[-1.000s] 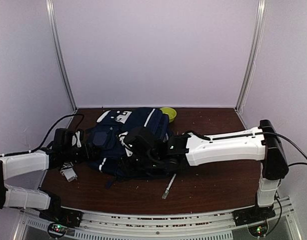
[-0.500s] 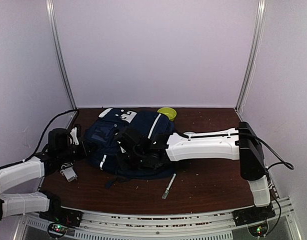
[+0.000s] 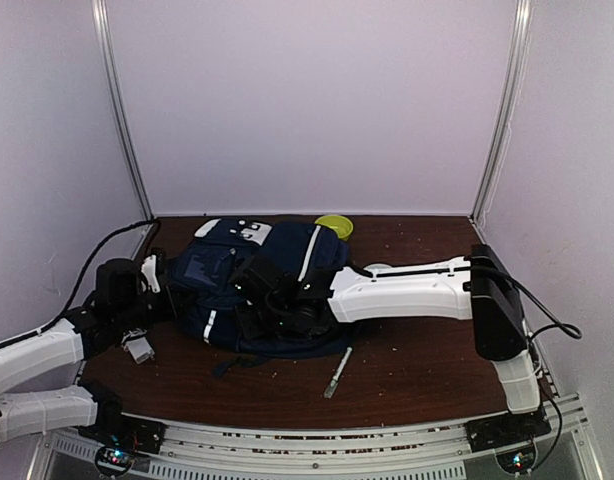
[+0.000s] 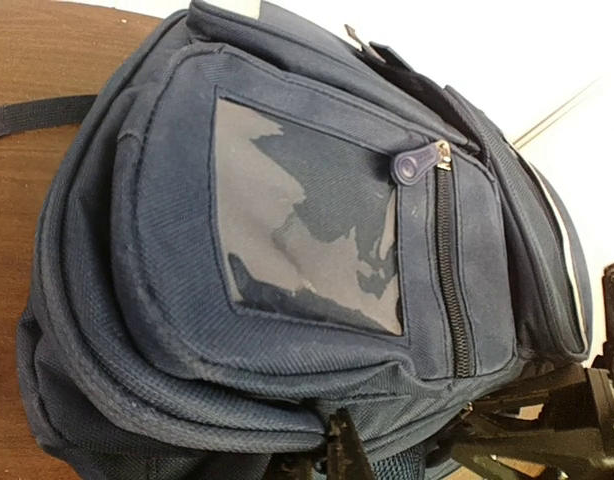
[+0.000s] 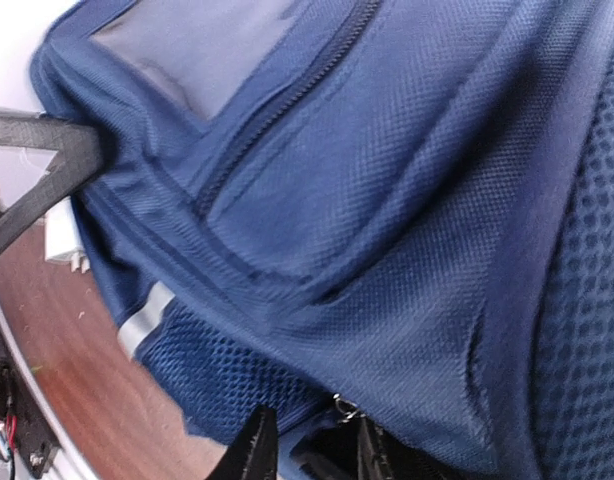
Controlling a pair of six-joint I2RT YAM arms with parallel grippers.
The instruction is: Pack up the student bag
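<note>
The student bag (image 3: 227, 275), navy with white stripes, lies flat at the table's back left. It fills the left wrist view (image 4: 287, 200) and the right wrist view (image 5: 387, 200). My left gripper (image 3: 162, 290) is at the bag's left end, and its jaws (image 4: 337, 440) are shut on a fold of the navy fabric. My right gripper (image 3: 255, 300) reaches over the bag's middle. Its fingertips (image 5: 312, 445) stand a little apart with the bag's edge and a small metal zip ring between them. Whether they pinch it is hidden.
A yellow-green round dish (image 3: 336, 226) sits behind the bag. A thin silver pen (image 3: 338, 372) lies on the brown table (image 3: 417, 370) in front of the right arm. A small white object (image 3: 139, 347) rests beside the left arm. White walls enclose three sides.
The left gripper has closed on the bag's left end. The right gripper has moved lower, and the bag has stayed in about the same place.
</note>
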